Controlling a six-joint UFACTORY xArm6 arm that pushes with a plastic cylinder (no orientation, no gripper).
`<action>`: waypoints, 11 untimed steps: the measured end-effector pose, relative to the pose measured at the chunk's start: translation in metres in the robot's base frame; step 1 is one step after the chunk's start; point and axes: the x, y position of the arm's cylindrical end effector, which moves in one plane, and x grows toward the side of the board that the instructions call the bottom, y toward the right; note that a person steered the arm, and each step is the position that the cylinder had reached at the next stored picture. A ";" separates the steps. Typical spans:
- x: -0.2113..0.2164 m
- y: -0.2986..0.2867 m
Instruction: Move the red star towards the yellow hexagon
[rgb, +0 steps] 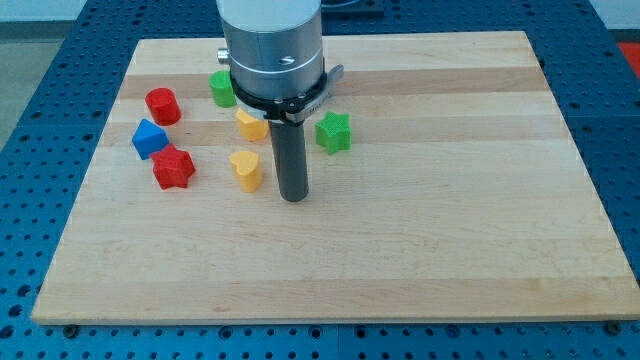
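Note:
The red star (173, 167) lies on the wooden board at the view's left. The yellow hexagon (251, 125) sits up and to the right of it, partly hidden by the arm's grey body. My tip (293, 197) rests on the board right of a yellow heart (246, 170), a short gap away. The heart lies between my tip and the red star. The tip touches no block.
A blue block (149, 138) touches the red star's upper left. A red cylinder (162, 105) stands above it. A green block (222, 88) is partly hidden by the arm. A green star (333, 132) lies right of the rod. The board (450, 220) edges a blue perforated table.

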 end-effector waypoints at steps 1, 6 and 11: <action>0.004 -0.023; -0.002 -0.184; -0.048 -0.138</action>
